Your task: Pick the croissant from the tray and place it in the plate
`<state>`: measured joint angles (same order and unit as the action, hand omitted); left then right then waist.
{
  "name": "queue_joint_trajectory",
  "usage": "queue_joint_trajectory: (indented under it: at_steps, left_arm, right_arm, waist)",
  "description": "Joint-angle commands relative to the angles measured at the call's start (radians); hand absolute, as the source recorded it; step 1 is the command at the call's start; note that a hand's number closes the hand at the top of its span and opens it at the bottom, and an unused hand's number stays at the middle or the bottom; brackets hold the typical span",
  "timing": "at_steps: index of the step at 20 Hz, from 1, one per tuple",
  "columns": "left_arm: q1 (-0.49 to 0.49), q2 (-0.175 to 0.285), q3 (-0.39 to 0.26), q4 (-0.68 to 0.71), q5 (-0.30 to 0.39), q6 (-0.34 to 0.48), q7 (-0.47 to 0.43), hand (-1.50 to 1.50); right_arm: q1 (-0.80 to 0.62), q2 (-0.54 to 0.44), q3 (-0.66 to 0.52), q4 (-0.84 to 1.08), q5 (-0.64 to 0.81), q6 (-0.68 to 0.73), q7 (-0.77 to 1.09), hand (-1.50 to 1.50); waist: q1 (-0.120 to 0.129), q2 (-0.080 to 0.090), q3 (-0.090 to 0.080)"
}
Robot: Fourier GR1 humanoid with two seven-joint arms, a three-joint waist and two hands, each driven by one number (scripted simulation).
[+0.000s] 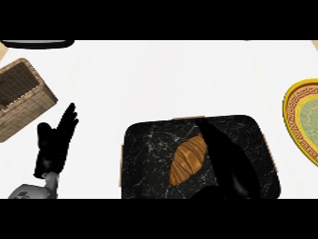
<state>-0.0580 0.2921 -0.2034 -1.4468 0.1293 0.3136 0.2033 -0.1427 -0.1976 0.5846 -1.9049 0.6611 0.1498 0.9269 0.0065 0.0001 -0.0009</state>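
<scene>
Right hand [223,156], fingers straight, lies beside the croissant [187,162] on the tray [144,154]; likely light and flaky, best cradled mid-body.

A wicker basket [13,100] sits at the left on the white counter [175,74]. A dark, partly cropped object [37,44] lies beyond it, far left.
</scene>
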Motion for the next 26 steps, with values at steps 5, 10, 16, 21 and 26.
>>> queue_joint_trajectory:
  at_steps: [5, 10, 16, 21, 26]
  left_arm:
    - [-0.023, -0.065, 0.052, 0.079, -0.044, -0.024, -0.06, 0.0]
    - [0.024, -0.066, 0.074, 0.013, -0.065, -0.063, -0.006, 0.0]
    - [-0.019, -0.082, 0.111, -0.024, -0.095, -0.076, 0.058, 0.0]
    - [0.022, -0.107, 0.119, -0.007, -0.131, -0.1, 0.004, 0.0]
    - [-0.006, -0.132, 0.139, 0.015, -0.146, -0.109, -0.007, 0.0]
  right_arm:
    - [0.001, 0.023, -0.097, 0.099, -0.011, 0.07, -0.082, -1.5]
    - [-0.003, 0.082, -0.085, 0.107, 0.024, 0.131, -0.065, -1.5]
    - [0.002, 0.158, -0.086, 0.158, 0.071, 0.11, -0.075, -1.5]
    - [0.07, 0.132, -0.108, 0.162, 0.092, 0.102, -0.154, -1.5]
    - [0.012, 0.165, -0.142, 0.238, 0.102, 0.1, -0.185, -1.5]
  waist:
    - [-0.008, 0.0, 0.001]
    - [-0.005, 0.0, 0.001]
    - [-0.006, 0.0, 0.001]
    - [-0.006, -0.001, 0.001]
    - [-0.006, 0.0, 0.001]
